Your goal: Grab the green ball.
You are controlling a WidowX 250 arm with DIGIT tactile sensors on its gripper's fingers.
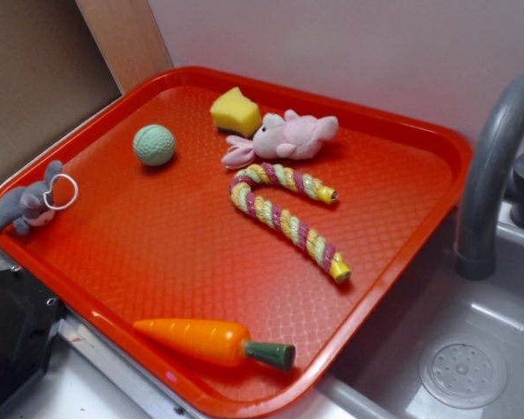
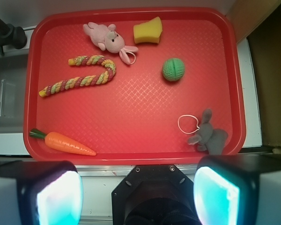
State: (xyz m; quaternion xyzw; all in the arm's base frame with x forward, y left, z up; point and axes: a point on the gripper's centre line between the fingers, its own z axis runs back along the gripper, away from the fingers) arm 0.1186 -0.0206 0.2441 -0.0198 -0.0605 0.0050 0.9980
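In the wrist view, the gripper (image 2: 138, 187) is held high above the red tray (image 2: 131, 136), jaws spread wide apart, nothing between them. Nearest, at seven o'clock, a toy carrot (image 2: 65, 143) is seen; farther, at one o'clock, the green ball (image 2: 173, 69) lies alone. A sink (image 1: 463, 367), apparently, adjoins the tray.

Both views are being lit brightly and evenly from overhead, with only short, soft shadows being cast beside the green ball (image 1: 154, 145) and the carrot (image 1: 213, 340), and a mild sheen being thrown off the red tray (image 1: 157, 253). The exterior view is being rendered slightly soft and grainy throughout. In the wrist view the tray's edges are being bowed by wide-angle distortion, while the claw (image 2: 138, 197) is being shown blurred, its pads (image 2: 58, 199) glowing overexposed cyan-white.
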